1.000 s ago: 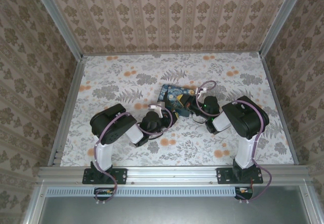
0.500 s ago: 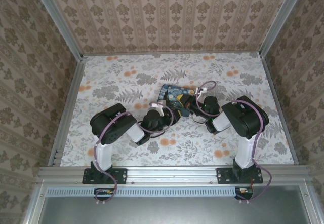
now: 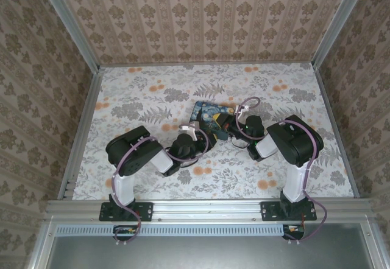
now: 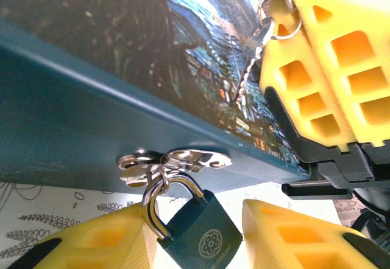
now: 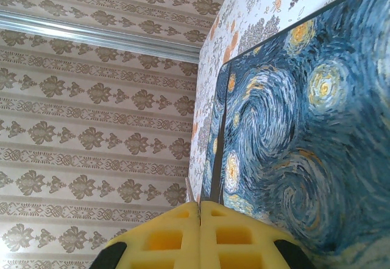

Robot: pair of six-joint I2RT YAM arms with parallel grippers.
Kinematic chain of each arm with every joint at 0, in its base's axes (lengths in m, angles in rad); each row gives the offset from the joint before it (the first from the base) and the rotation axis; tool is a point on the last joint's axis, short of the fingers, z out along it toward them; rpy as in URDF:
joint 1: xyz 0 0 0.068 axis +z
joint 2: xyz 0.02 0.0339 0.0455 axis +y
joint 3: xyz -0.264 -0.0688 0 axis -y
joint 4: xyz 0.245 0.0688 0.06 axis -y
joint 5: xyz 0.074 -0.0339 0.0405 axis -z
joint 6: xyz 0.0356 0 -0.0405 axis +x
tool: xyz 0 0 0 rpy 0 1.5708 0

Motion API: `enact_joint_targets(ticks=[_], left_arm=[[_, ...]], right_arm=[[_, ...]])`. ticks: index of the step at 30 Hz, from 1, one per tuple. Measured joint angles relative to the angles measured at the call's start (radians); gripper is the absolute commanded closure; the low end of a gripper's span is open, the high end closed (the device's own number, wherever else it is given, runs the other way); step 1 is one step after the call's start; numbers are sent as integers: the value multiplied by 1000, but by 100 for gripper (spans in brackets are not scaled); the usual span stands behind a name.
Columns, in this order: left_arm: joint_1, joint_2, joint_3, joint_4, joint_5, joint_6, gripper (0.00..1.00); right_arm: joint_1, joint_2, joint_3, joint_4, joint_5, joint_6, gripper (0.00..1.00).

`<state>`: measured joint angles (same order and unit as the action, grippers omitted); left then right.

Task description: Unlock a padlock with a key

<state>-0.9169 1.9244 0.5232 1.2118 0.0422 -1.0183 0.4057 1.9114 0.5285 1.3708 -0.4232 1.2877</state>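
The padlock (image 4: 198,235) hangs by its shackle from the metal hasp (image 4: 183,159) on the side wall of the night-sky box (image 4: 91,117), its body tilted and swinging free. Our left gripper (image 4: 192,244) brackets it with the jaws partly apart. One finger sits close against the shackle side and there is a visible gap on the other, so nothing is clamped yet. Above, over the box lid, the key (image 4: 251,59) dangles blade-down from its ring (image 4: 279,10), which our right gripper (image 5: 200,217) pinches with fingers pressed flat together.

The main risk we see is the loose key. Held only at the ring end, it can swing or twist, so the blade may miss the keyway. We cannot see the keyway from here, and it probably faces down. If we close on the tilted padlock off-centre, it may pivot on the hasp and slip out. Pushing hard could also shove the light box across the table.
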Motion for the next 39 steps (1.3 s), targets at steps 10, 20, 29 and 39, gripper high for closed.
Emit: enact_joint_targets(ticks=[10, 20, 29, 39], left_arm=[[-6, -17, -3, 35, -6, -4, 51], [-5, 27, 3, 54, -17, -22, 42], [-3, 58, 7, 68, -18, -29, 55], [9, 72, 8, 68, -17, -36, 70]], right_arm=[[0, 0, -1, 1, 0, 0, 100], [0, 0, -8, 11, 0, 0, 100], [0, 0, -9, 11, 0, 0, 100], [0, 0, -9, 11, 0, 0, 100]])
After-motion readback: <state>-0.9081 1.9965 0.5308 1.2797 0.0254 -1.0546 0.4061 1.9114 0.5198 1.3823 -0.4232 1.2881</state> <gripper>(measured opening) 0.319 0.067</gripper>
